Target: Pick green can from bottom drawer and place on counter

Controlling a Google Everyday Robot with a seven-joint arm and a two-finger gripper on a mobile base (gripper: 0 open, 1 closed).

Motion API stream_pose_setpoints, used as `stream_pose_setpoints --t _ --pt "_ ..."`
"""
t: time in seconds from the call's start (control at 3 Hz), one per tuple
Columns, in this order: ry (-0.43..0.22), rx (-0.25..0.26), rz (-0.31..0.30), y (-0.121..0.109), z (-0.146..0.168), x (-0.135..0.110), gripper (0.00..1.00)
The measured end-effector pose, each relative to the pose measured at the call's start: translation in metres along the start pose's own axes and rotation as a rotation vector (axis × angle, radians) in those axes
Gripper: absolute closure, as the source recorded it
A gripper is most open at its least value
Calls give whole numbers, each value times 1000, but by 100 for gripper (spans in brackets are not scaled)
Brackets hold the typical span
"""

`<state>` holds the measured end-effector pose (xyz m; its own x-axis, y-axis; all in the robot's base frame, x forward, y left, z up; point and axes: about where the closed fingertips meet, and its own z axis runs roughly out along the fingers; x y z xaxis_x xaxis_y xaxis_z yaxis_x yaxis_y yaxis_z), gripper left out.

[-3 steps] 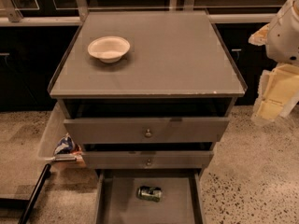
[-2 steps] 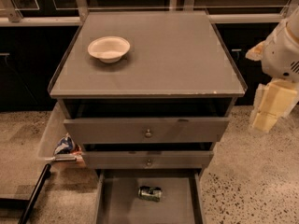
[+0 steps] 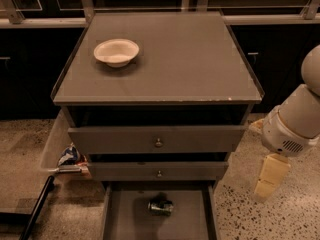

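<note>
Arm (image 3: 299,115) was white, rounded segments, dotted vent grille (image 3: 292,146) at wrist. Gripper (image 3: 267,184) cream-yellow, blocky, right of the bottom drawer (image 3: 130,219).

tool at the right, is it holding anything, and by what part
Nothing is held. The tool hangs right of the cabinet, apart from the green can, which lies in the bottom drawer.

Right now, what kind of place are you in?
Likely a kitchen-style mock-up or lab: a drawer cabinet with a bowl on its counter, dark cupboards behind, speckled floor. The claw hangs right of it.
</note>
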<state>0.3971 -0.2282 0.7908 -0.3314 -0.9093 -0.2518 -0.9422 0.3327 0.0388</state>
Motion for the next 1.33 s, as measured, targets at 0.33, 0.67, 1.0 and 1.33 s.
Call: stream_pose_setpoints --t 0.33,0.67,1.0,1.33 --pt "0 0 0 0 0 0 0" --pt "-33 -42 -7 6 35 -5 0" --pt "-61 -105 -22 10 104 -10 0" --pt "-155 -115 -37 13 156 -13 0"
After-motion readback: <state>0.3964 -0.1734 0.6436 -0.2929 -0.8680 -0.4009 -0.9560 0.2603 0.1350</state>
